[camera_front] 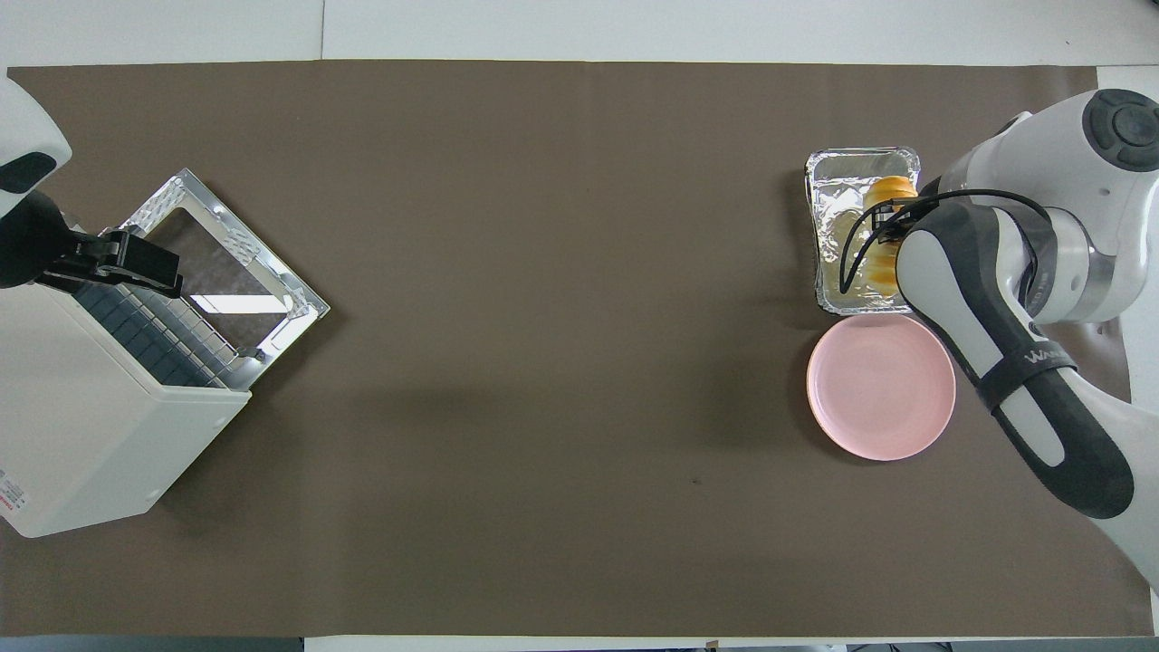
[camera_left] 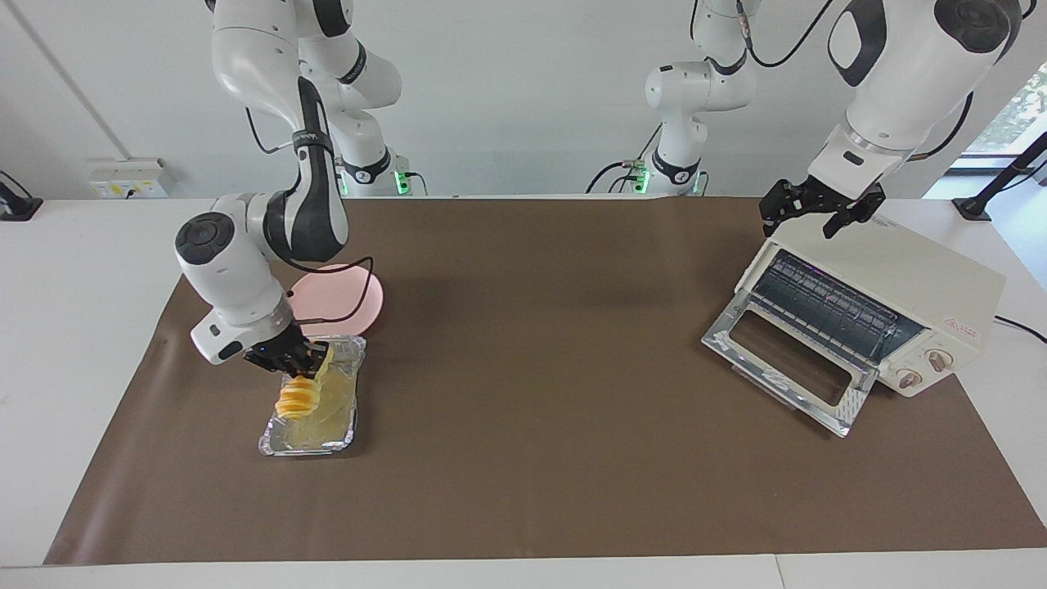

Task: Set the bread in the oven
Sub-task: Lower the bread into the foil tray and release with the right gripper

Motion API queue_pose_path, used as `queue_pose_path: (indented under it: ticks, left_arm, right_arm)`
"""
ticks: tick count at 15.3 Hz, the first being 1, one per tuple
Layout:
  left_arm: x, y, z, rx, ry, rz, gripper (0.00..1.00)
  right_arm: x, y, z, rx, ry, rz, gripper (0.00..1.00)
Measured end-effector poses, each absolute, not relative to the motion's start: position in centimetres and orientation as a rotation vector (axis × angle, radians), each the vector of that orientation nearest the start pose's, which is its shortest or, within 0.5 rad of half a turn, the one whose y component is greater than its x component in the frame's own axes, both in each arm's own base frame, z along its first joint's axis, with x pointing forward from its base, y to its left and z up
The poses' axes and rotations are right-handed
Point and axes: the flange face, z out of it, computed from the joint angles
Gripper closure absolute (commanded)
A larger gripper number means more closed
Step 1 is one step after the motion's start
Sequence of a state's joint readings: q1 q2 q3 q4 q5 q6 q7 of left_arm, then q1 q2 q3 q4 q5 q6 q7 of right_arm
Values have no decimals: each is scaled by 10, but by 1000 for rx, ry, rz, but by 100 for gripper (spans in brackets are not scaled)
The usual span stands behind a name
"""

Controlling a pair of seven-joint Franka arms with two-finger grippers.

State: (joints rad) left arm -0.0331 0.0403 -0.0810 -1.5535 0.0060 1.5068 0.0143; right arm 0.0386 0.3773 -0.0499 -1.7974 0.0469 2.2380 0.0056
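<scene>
The right gripper is standing low over the foil tray at the right arm's end of the table. Its fingers are clenched on the middle of the bread, a yellow-orange ridged loaf. The bread is roughly level in the fingers, and its underside is still inside the tray; I cannot tell if it is touching the tray bottom. In the overhead view the right arm is covering only the middle of the bread, and both its ends are showing above the tray.

The pink plate is lying just beside the tray, nearer to the robots.

The oven is sitting at the left arm's end of the table, well apart from the tray. Its glass door is lying folded down, so the wire rack is showing.

The left gripper is waiting over the top edge of the oven, above the door opening. Its fingers are spread apart and holding nothing.
</scene>
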Motion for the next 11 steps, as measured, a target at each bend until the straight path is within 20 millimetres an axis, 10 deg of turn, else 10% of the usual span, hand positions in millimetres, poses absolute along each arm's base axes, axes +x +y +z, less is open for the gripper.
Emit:
queue_pose_path:
  ticks: [4, 11]
  left_arm:
    - [556, -62, 605, -3125, 201, 136, 0]
    - [556, -62, 605, -3125, 201, 136, 0]
  right_arm:
    - [651, -2, 336, -3111, 73, -89, 0]
    - [659, 11, 372, -3078, 65, -87, 0]
